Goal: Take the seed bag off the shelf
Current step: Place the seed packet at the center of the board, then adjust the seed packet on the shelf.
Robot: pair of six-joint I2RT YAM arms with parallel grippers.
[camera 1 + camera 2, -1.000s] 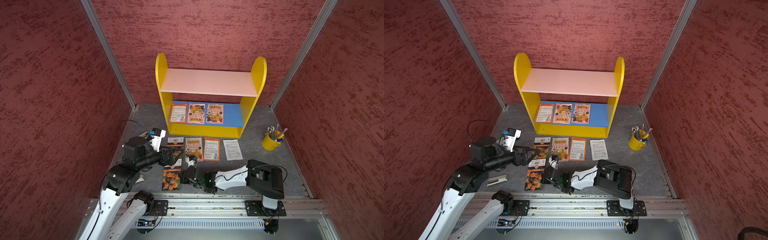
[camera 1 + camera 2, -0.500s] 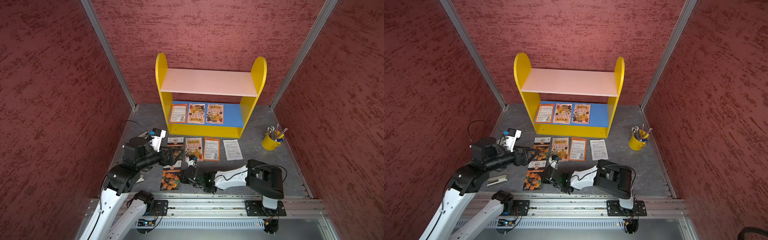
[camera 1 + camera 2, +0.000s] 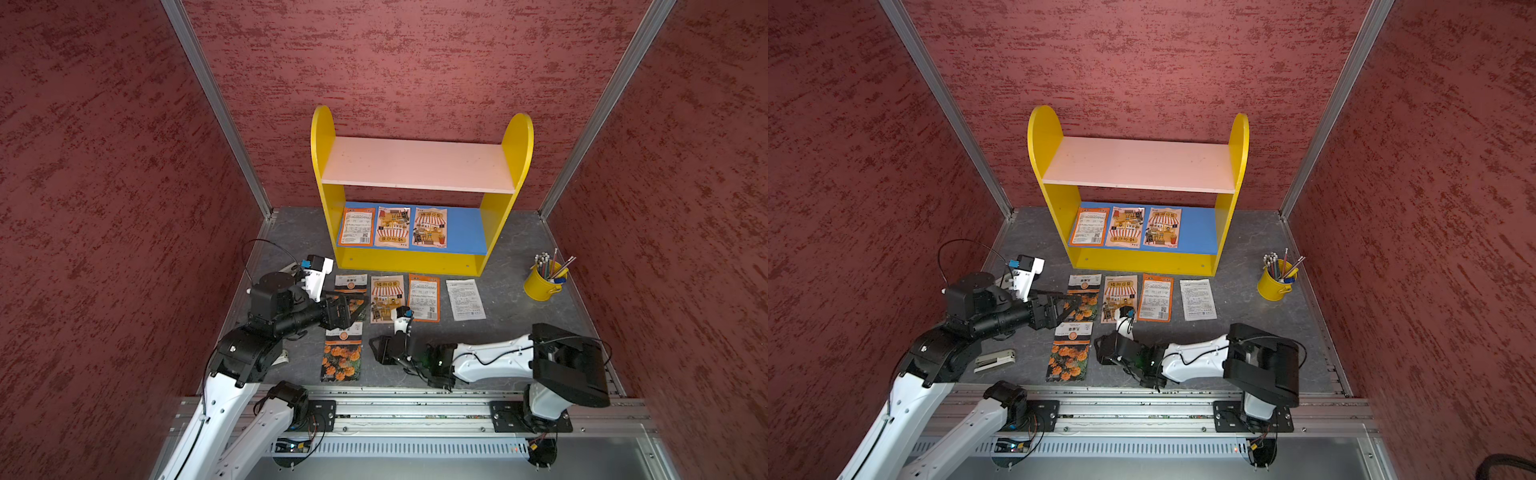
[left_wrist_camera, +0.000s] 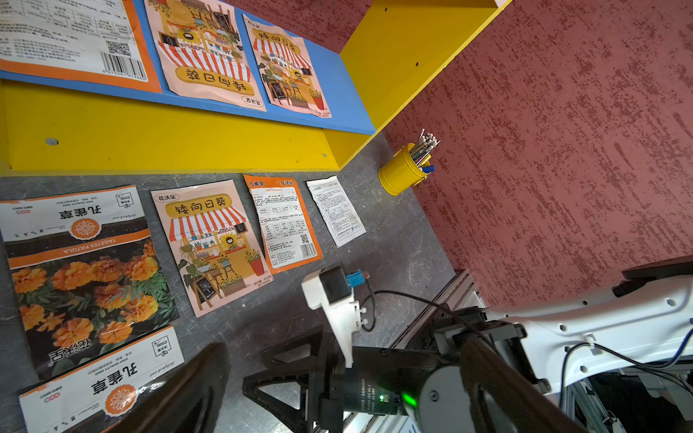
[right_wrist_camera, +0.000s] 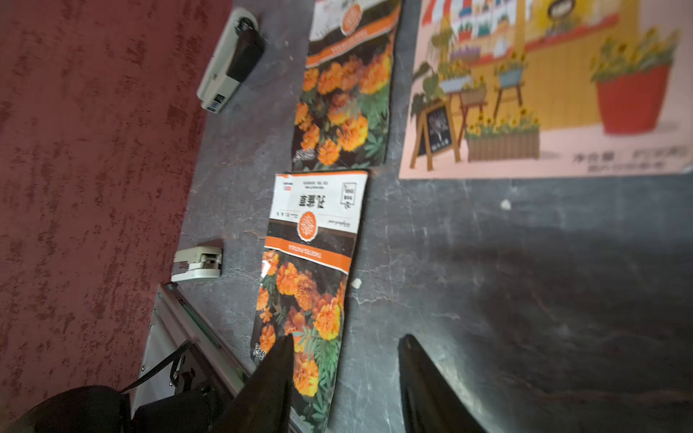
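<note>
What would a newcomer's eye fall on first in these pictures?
The bright yellow shelf against the red back wall stands out first, with three seed bags lying flat on its blue lower board. In front of it more seed bags lie in a row on the grey table, and a yellow cup of pencils stands to the shelf's right.

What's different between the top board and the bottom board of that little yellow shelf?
On the shelf, the top board is pale pink and the bottom board is blue. The top board is bare; the bottom board carries three seed bags lying flat in a row, with one end left uncovered. Both are flat boards fixed between the same yellow side panels.
</note>
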